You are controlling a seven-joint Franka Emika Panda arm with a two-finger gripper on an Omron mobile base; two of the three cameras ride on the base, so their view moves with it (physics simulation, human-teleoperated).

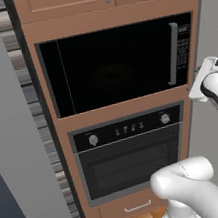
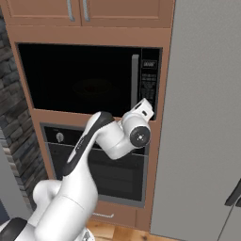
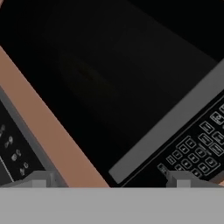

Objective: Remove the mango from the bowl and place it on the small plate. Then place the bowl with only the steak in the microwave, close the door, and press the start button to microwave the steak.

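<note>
I am facing the microwave (image 1: 118, 64), built in above the wall oven (image 1: 131, 152), with its door (image 3: 109, 83) standing closed. My claw (image 3: 107, 178) is hanging spread wide and empty at about five o'clock from the door's grey bar handle (image 3: 168, 127), near the keypad (image 3: 197, 151). The door is probably rigid, hinged and slick-glassed, so I am judging the stiff bar the place to hook. Behind the dark glass, the turntable is barely readable.
</note>
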